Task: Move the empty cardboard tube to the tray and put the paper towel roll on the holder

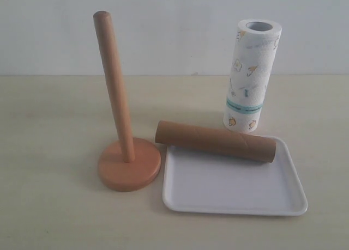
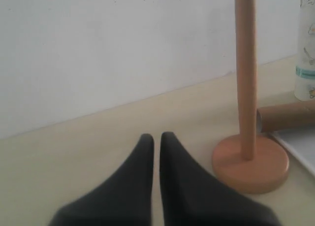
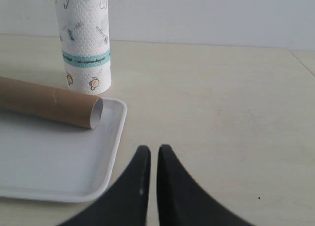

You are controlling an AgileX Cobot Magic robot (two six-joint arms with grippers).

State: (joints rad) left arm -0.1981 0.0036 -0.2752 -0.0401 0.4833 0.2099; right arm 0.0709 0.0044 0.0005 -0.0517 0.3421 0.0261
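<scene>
You can't read the teal band (image 1: 244, 107) on the paper towel roll (image 1: 250, 70); your left end effector (image 2: 156, 135) and right end effector (image 3: 150, 148) hover closed, empty.

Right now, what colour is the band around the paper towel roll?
Teal; the band on the paper towel roll shows best in the right wrist view.

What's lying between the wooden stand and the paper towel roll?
The empty cardboard tube, resting across the far side of the tray; the exterior view shows it.
</scene>
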